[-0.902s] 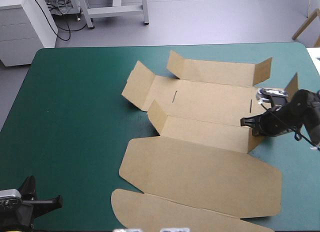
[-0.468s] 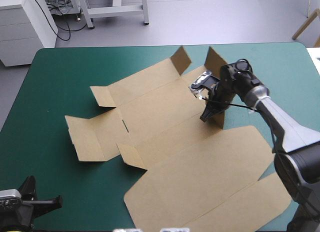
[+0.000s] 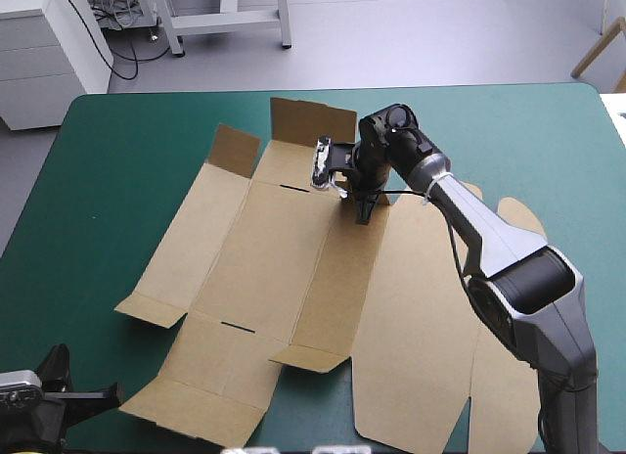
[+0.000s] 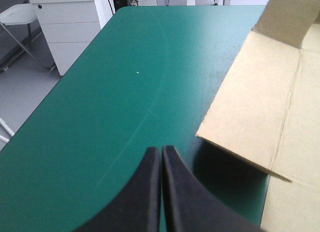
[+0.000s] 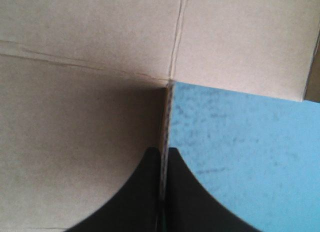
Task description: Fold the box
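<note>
Brown box (image 3: 284, 278) lies mostly flat mid-worktop (image 3: 127, 160), some flaps up. R gripper (image 3: 364, 217): fingers clamped on a raised flap edge nr far side. L gripper (image 4: 161, 152): fingers together, empty. Board prob. light, stiff; best held by flap edges.

box (image 3: 284, 263): brown board, matt, creased | cover (image 3: 127, 180): teal-green, matt, smooth, faintly scuffed

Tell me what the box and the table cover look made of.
The box: matte brown board, likely cardboard, judging by scored creases, cut slots and the thick cut edge pinched in the right pincer. The cover: smooth teal-green sheet, faintly scuffed; perhaps vinyl or rubber, unclear.
</note>
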Available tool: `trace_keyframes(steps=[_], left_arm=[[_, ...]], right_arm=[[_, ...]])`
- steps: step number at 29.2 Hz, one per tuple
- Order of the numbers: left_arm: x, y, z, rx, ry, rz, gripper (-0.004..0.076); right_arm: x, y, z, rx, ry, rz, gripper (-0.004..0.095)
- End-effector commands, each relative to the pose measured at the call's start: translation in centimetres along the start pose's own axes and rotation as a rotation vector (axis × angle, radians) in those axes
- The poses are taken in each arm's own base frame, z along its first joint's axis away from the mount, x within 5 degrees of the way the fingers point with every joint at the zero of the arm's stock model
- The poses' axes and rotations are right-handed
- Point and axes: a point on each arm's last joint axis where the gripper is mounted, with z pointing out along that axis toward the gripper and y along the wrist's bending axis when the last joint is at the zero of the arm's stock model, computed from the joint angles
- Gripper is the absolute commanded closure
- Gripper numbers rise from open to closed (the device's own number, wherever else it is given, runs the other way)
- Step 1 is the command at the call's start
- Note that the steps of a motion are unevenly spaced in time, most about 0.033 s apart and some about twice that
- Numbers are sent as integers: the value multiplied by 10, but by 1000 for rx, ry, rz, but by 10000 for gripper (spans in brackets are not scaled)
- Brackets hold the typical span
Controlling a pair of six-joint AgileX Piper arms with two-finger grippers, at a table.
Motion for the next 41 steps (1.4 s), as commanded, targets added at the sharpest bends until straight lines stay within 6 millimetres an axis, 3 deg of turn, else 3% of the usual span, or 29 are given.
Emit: trace_keyframes(steps=[1,11,21,24,27,29,30,32,34,41], left_arm=[[-13,0,-6,7,-104,-12,734],[-13,-1,-6,9,-107,-3,734],[-13,-1,-6,9,-107,-3,734],[-13,-1,-6,9,-107,-3,734],[-13,-1,-6,9,-107,-3,734],[-13,-1,-6,9,-107,-3,734],[-13,-1,-6,9,-107,-3,734],[-13,-1,-6,9,-107,-3,734],[-13,-1,-6,9,-107,-3,734],[-13,-1,-6,9,-107,-3,734]], right_arm=[[-22,-1,-34,97,-130,-98,928],[-66,8,-16,220,-273,-200,928],[-72,10,-4,208,-305,-183,906],[-73,11,-4,193,-327,-165,808],[-75,10,-7,198,-340,-149,608],[-76,7,-12,207,-352,-125,410],[-78,4,-24,228,-377,-85,235],[-80,-1,-40,254,-406,-32,96],[-81,-3,-61,267,-433,10,43],[-73,-5,-120,321,-480,142,44]])
